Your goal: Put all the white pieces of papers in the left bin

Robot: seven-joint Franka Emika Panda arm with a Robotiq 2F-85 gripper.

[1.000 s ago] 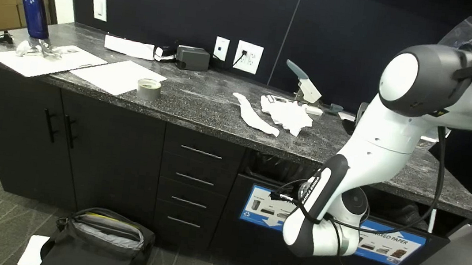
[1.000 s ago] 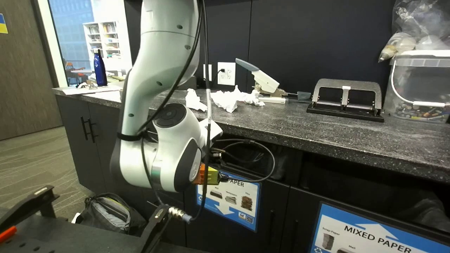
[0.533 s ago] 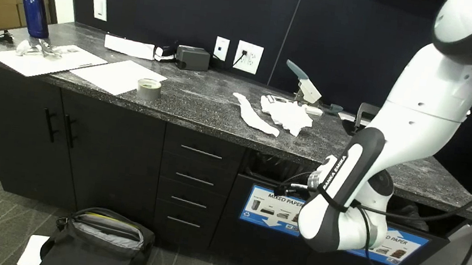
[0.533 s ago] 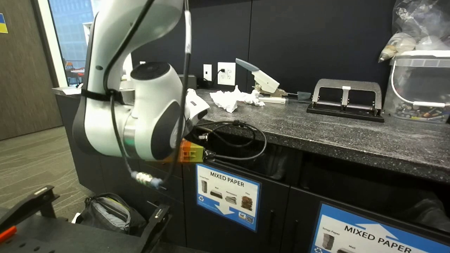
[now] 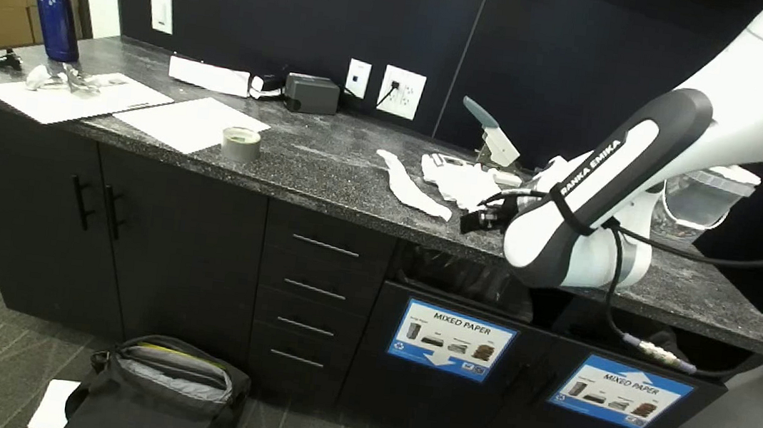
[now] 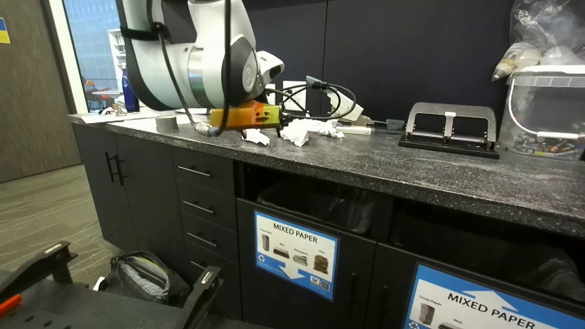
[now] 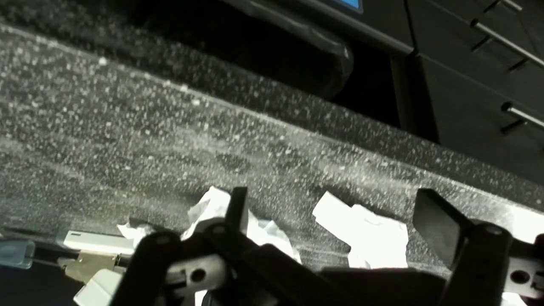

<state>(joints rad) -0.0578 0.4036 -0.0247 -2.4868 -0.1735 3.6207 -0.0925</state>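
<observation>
White pieces of paper lie on the dark speckled counter. In an exterior view they are a long strip (image 5: 413,189) and a crumpled heap (image 5: 463,182), partly behind the arm. My gripper (image 7: 333,204) is open above the counter, pointing down. In the wrist view a white scrap (image 7: 367,233) shows between its spread fingers, not held. Another crumpled scrap (image 7: 212,206) is partly covered by one finger. In an exterior view the gripper (image 6: 260,133) hovers over the scraps near the counter's front. Below the counter is the left bin (image 6: 352,256), its top gap uncovered.
Close behind the scraps stands a stapler (image 5: 497,141). Further along are a hole punch (image 6: 450,130) and a clear bucket (image 6: 539,114). Flat white sheets (image 5: 194,124), a tape roll (image 5: 240,145) and a blue bottle (image 5: 56,8) occupy the far end. The twin bin (image 5: 531,418) is alongside.
The arm has risen from in front of the bins to above the counter, bringing the gripper over the paper scraps. Both bin signs are now uncovered. The scraps have not visibly moved.
</observation>
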